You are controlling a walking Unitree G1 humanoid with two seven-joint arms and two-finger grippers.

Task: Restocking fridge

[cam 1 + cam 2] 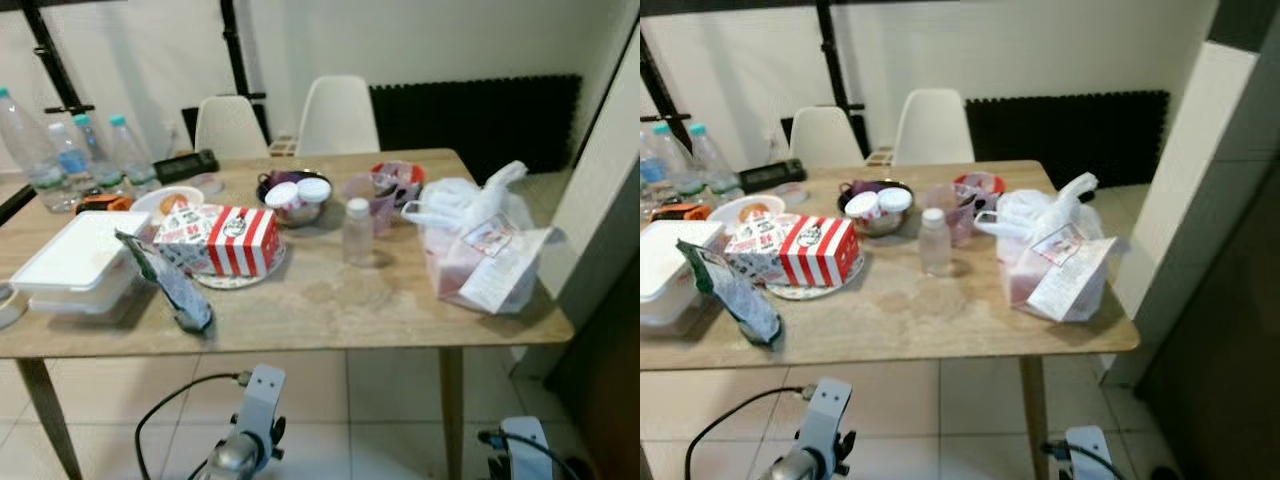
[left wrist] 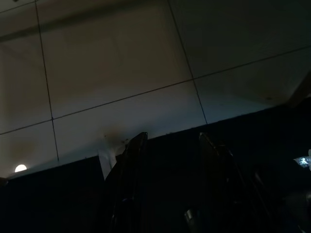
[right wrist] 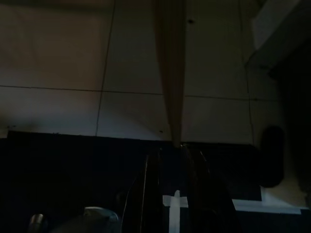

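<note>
A wooden table (image 1: 330, 310) stands before me with groceries on it. At its right end lies a white plastic bag (image 1: 480, 245) with a receipt on it. A small clear bottle (image 1: 357, 232) with a white cap stands mid-table, beside a pinkish cup (image 1: 375, 195). A dark bowl (image 1: 297, 198) holds two white-lidded tubs. A red-and-white striped box (image 1: 220, 240) rests on a plate. My left arm (image 1: 250, 430) and right arm (image 1: 520, 445) hang low in front of the table. The left gripper (image 2: 171, 136) is open over pale floor tiles. The right gripper (image 3: 170, 148) points at the floor by a table leg.
A white lidded container (image 1: 80, 260) and a snack pouch (image 1: 175, 285) sit at the table's left, with several water bottles (image 1: 70, 155) behind them. Two white chairs (image 1: 335, 115) stand on the far side. A pale wall (image 1: 600, 200) closes in on the right.
</note>
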